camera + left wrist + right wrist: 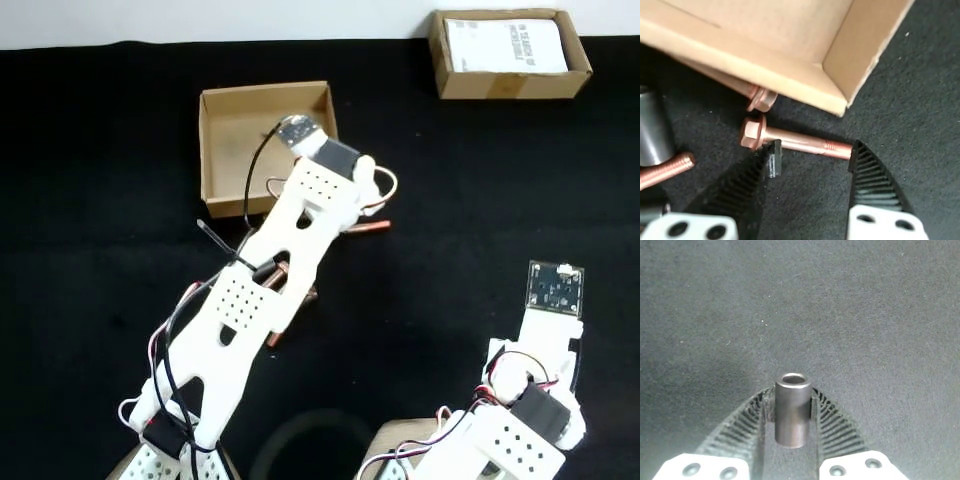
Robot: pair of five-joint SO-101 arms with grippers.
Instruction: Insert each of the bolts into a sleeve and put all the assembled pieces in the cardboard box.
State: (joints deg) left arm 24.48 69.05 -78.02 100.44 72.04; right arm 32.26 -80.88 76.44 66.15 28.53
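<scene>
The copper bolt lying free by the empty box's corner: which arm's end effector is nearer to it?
Left. The left end effector hangs open over that bolt, straddling its length. The right end effector is off over bare mat, shut on a sleeve.

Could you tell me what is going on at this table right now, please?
Two robot arms are working on bolts and sleeves. The left gripper is open just over a copper bolt that lies on the black mat, just off a corner of the cardboard box. The right gripper is shut on a dark sleeve, held over bare mat. Another bolt lies right at the box's wall, and a second sleeve is nearby.
</scene>
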